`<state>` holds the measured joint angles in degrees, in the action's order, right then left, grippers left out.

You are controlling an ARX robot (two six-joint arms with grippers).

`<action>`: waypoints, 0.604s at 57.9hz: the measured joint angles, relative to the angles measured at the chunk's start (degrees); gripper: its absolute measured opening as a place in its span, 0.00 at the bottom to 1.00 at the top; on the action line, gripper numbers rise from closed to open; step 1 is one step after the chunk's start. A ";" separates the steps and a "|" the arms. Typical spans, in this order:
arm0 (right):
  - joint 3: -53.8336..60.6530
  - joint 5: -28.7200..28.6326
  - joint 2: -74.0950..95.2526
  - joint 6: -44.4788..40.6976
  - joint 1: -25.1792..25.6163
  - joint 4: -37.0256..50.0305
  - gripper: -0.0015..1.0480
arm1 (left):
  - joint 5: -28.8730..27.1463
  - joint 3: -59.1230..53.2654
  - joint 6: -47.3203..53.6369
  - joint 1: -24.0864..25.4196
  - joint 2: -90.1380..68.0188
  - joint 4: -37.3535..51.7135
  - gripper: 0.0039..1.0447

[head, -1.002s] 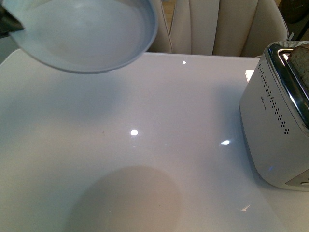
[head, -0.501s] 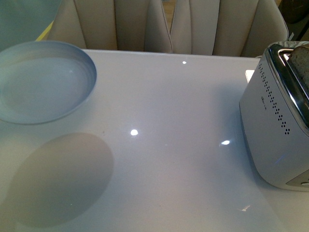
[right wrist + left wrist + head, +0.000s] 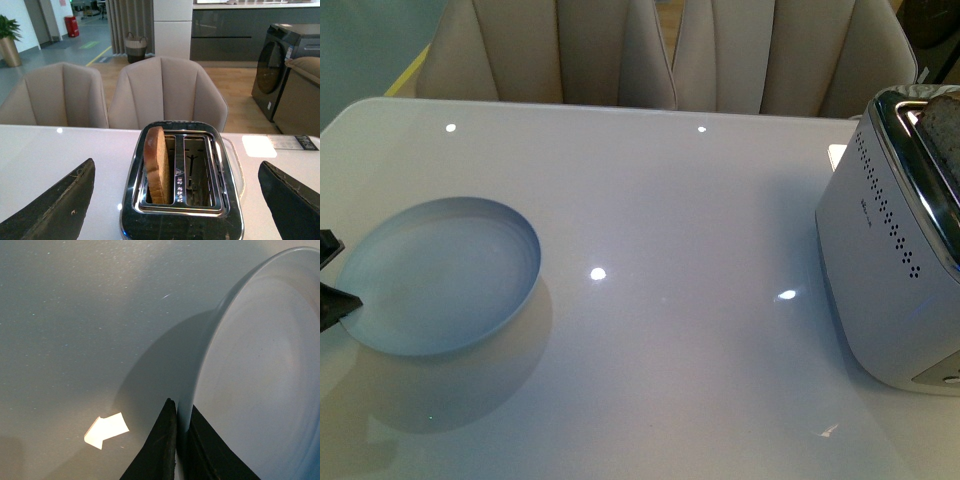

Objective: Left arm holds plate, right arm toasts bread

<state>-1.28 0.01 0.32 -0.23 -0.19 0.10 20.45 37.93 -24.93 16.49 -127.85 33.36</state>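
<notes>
The big white desk [image 3: 650,330] is shiny and smooth, with little light spots on it. Behind its far edge stand soft tan chairs [image 3: 610,50].

The silver toaster [image 3: 895,260] stands at the right edge of the desk. It has two slots on top. The bread [image 3: 156,167] stands up in one slot, and its top sticks out. The other slot has nothing in it.

The plate [image 3: 440,275] is near the left edge of the desk. It is round and pale blue-white with a low rim. It seems to sit low over the desk, and I cannot tell if it touches. It looks hard and slippery, and it could break if it drops. The rim is the best place to hold it. The left hand [image 3: 181,450] pinches that rim, one finger inside and one outside.

The bread looks light and soft, and it may crumble if squeezed hard. The part above the slot is the only place to take it. The right hand [image 3: 175,200] is held level in front of the toaster, higher than its top, with its two fingers wide apart and nothing in them.

A small white paper [image 3: 260,146] lies on the desk just behind the toaster. Nothing lies on the desk between the toaster and the plate.
</notes>
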 joint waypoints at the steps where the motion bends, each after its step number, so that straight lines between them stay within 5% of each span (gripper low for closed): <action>1: 0.00 0.00 0.00 0.00 0.00 0.00 0.92 | 0.11 0.02 0.13 0.17 -0.22 0.09 0.03; 22: 0.00 0.00 0.00 0.00 0.00 0.00 0.92 | 1.29 0.39 2.93 2.95 -5.27 2.25 0.04; 35: 0.00 0.00 0.00 0.00 0.00 0.00 0.92 | 1.73 -0.87 3.23 3.23 -3.30 3.43 0.49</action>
<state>-1.28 0.01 0.32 -0.23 -0.19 0.10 22.17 37.06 -21.69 19.73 -131.15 36.80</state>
